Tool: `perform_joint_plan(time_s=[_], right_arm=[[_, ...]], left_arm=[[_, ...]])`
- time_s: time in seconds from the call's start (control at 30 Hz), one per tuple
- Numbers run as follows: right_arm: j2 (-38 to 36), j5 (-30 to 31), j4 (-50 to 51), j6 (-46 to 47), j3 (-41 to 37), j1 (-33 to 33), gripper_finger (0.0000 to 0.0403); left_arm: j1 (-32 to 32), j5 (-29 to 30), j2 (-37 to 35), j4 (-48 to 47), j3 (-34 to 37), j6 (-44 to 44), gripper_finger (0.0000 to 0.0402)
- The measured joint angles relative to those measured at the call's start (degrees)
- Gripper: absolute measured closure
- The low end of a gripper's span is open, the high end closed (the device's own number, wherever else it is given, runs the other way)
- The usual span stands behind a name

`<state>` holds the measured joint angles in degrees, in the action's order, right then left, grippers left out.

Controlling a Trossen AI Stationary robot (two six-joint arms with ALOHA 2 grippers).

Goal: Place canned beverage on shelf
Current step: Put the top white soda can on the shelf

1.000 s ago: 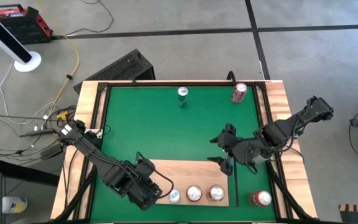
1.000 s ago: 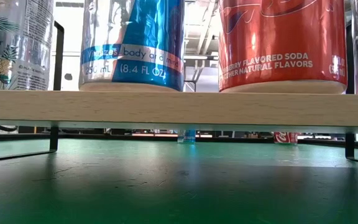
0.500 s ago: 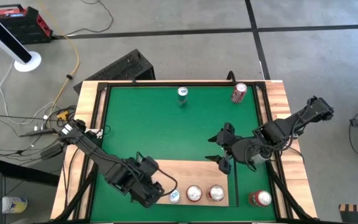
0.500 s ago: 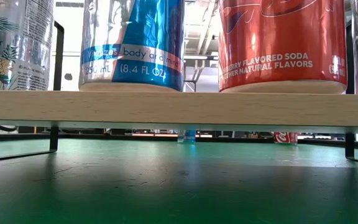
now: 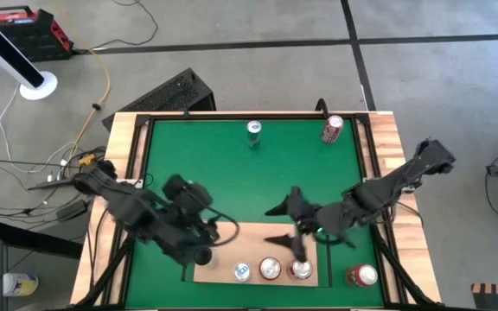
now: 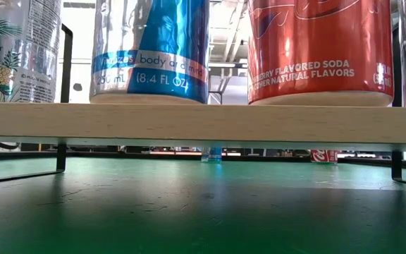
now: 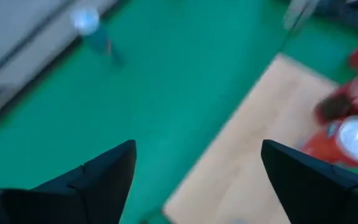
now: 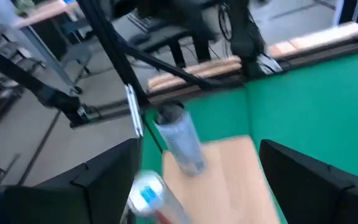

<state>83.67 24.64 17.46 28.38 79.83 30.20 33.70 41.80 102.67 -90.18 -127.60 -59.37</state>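
**Four cans stood upright on the shelf; two loose cans lie far from both grippers**

The shelf [image 5: 258, 250] sits at the near edge of the mat, with four cans upright along its near side. One red can [image 5: 363, 276] stands off the shelf, just right of it, nearest the right gripper [image 5: 285, 226], whose fingers are spread and empty. The left gripper [image 5: 193, 250], likewise released, hangs by the shelf's left end. Two further cans are seen at the far edge.

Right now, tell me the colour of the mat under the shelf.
Green. The mat shows best in the high view, spreading beneath the pale-wood shelf.
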Motion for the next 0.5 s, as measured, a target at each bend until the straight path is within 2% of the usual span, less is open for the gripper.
perform_joint_plan(time_s=[0.13, 0.23, 0.37, 0.5], right_arm=[[9.70, 1.09, 0.15, -1.46, 8.54, 0.04, 0.0045], [17.22, 3.75, 2.85, -1.90, 16.62, -0.19, 0.0045], [26.17, 8.30, 7.08, -2.05, 28.68, -0.71, 0.0045], [34.87, 11.80, 9.72, -5.48, 39.66, -0.67, 0.0045]], left_arm=[[2.91, 6.55, -6.12, 0.28, 1.22, 5.10, 0.0072], [5.82, 11.71, -11.84, 0.10, 6.31, 6.61, 0.0072], [9.40, 15.22, -20.30, 0.26, 17.46, 1.73, 0.0072], [13.47, 16.54, -28.78, 3.92, 32.62, -4.92, 0.0072]])
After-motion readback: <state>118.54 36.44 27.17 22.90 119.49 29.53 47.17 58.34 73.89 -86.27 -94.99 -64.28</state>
